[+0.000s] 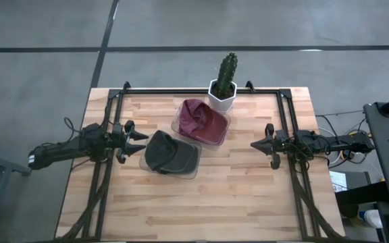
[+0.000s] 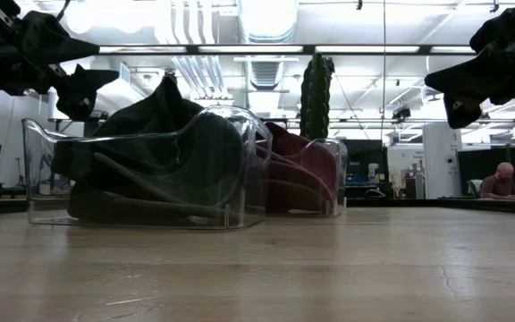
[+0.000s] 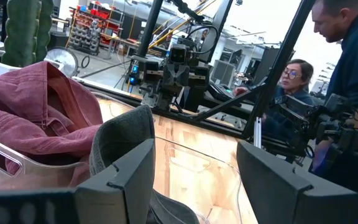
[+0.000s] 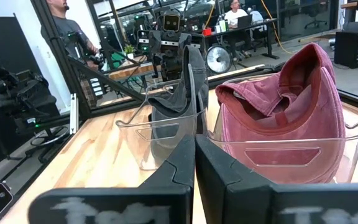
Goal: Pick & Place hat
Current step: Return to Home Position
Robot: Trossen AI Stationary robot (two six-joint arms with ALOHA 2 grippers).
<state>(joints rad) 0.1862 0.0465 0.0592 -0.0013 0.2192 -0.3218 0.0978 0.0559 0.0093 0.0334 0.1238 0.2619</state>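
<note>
A dark grey cap (image 1: 166,152) sits in a clear plastic bin (image 1: 190,169) left of the table's middle; part of it stands above the rim (image 3: 124,134). A maroon cap (image 1: 198,118) fills a second clear bin (image 1: 223,130) beside it, toward the far edge. My left gripper (image 1: 140,139) hovers open just left of the grey cap, above the table (image 2: 88,85). My right gripper (image 1: 256,144) is shut, hanging over the table's right part, away from both bins (image 4: 194,146).
A potted cactus in a white pot (image 1: 223,86) stands at the far edge behind the maroon bin. A black frame (image 1: 201,90) runs along the far edge and both sides. Bare wood lies toward the near edge (image 1: 201,209). People show in the room beyond.
</note>
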